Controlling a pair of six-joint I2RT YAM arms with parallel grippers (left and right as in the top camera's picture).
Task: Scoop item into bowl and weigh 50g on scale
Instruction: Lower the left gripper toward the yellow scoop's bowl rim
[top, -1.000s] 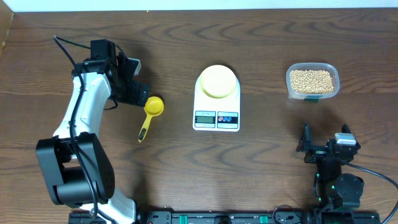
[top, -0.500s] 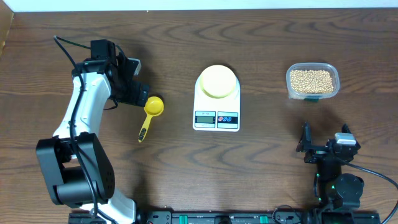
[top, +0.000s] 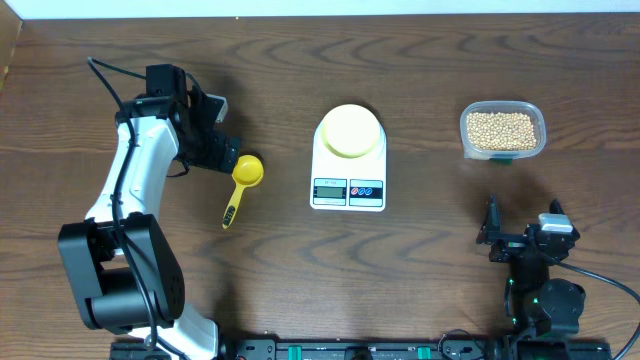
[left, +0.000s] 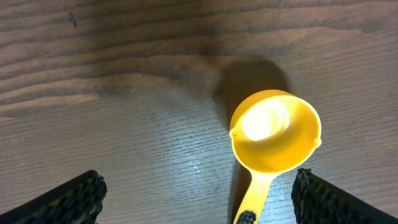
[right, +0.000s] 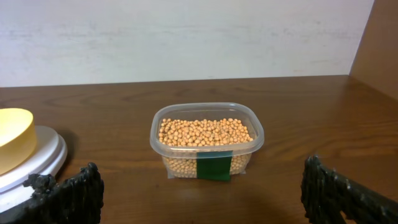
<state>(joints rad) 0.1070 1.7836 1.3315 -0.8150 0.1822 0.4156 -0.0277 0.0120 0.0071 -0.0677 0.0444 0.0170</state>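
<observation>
The tan beans (top: 502, 128) fill a clear plastic tub (right: 206, 140) at the right back of the table. A pale yellow-green bowl (top: 350, 130) sits on the white scale (top: 348, 188) at the table's middle; both show at the left edge of the right wrist view, the bowl (right: 12, 140) and the scale (right: 38, 155). My left gripper (top: 222, 150) hangs open over an empty yellow scoop (left: 275, 135), whose handle runs between the fingers close to the right one. My right gripper (right: 205, 196) stands open near the front edge, facing the tub, with nothing in it.
The scoop (top: 243, 176) lies left of the scale with its handle toward the front. A green tape strip (right: 214, 167) marks the tub's near wall. A pale wall runs along the table's far edge.
</observation>
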